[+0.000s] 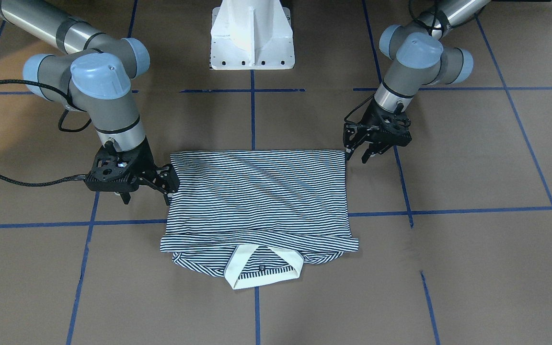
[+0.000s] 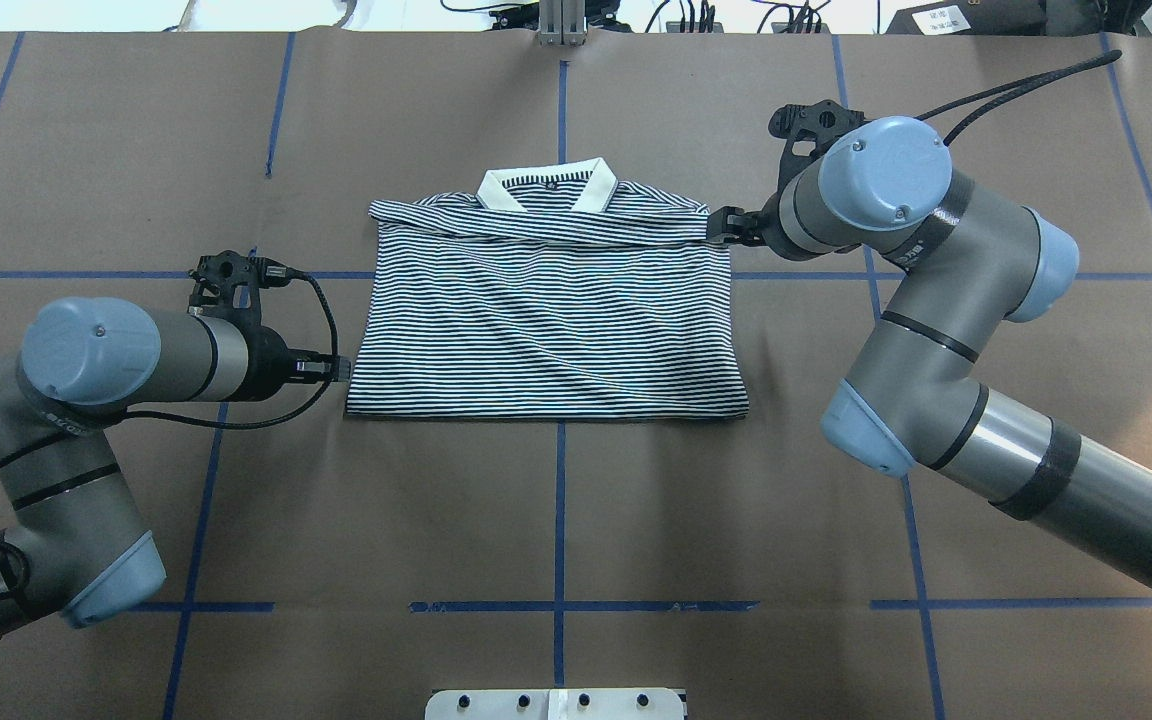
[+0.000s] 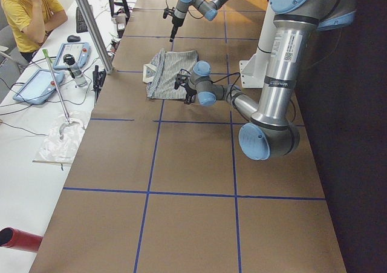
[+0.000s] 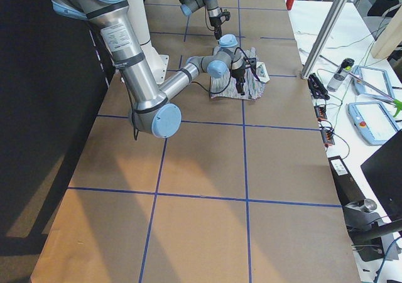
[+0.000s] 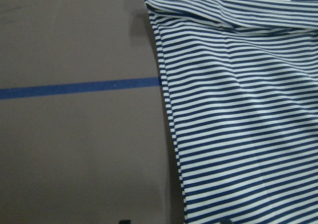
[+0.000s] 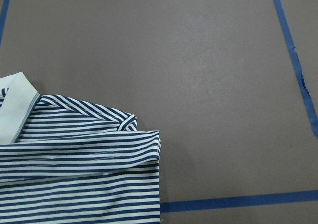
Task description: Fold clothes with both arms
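The clothes are one navy-and-white striped polo shirt (image 1: 259, 191), folded into a flat rectangle on the brown table. Its white collar (image 2: 598, 190) lies at the edge far from the robot. My left gripper (image 1: 356, 155) hovers open beside the shirt's corner nearest the robot, with nothing between its fingers. The left wrist view shows the shirt's side edge (image 5: 238, 110). My right gripper (image 1: 146, 195) is open at the opposite side, holding nothing. In the right wrist view I see the folded shoulder corner (image 6: 79, 174) and a bit of collar.
Blue tape lines (image 2: 560, 520) grid the brown table. The white pedestal base (image 1: 252, 43) stands behind the shirt. Off the far table edge, a side bench holds tablets (image 3: 36, 85) and cables, with a seated person (image 3: 27, 13). A metal post (image 3: 91, 25) rises there.
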Tool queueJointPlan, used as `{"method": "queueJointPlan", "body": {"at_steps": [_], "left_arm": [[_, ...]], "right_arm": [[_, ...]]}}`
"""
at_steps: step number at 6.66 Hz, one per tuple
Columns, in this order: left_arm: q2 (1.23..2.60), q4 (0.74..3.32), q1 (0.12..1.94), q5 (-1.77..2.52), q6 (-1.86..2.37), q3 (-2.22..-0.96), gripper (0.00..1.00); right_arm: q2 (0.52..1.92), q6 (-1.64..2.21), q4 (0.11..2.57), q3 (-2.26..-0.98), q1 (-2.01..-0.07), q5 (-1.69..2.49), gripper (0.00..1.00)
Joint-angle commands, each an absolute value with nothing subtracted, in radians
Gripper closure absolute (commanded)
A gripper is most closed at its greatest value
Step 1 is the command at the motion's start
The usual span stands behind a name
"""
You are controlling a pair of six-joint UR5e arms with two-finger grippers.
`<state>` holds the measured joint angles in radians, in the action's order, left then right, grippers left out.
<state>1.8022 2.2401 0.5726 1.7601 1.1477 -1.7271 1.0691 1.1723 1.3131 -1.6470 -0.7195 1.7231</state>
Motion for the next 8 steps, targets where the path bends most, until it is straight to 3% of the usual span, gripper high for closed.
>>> {"method": "queueJointPlan", "body": {"at_steps": [1,4,5,7,8], "left_arm": [[1.808,2.243,0.545,1.755,1.198,-1.726,0.51],[1.822,2.240,0.509,1.721,1.207,-1.715,0.54],[1.824,2.240,0.508,1.720,1.232,-1.715,0.62],[1.824,2.240,0.488,1.715,1.239,-1.715,0.98],[1.824,2.240,0.480,1.697,1.239,-1.718,1.00]], "right_arm": [[1.069,1.172,1.313,-1.647,-0.721,1.723,0.00],[1.072,1.173,1.315,-1.646,-0.721,1.723,0.00],[1.074,1.173,1.315,-1.644,-0.721,1.723,0.00],[1.075,1.177,1.315,-1.644,-0.721,1.723,0.00],[1.077,1.177,1.315,-1.644,-0.721,1.723,0.00]]}}
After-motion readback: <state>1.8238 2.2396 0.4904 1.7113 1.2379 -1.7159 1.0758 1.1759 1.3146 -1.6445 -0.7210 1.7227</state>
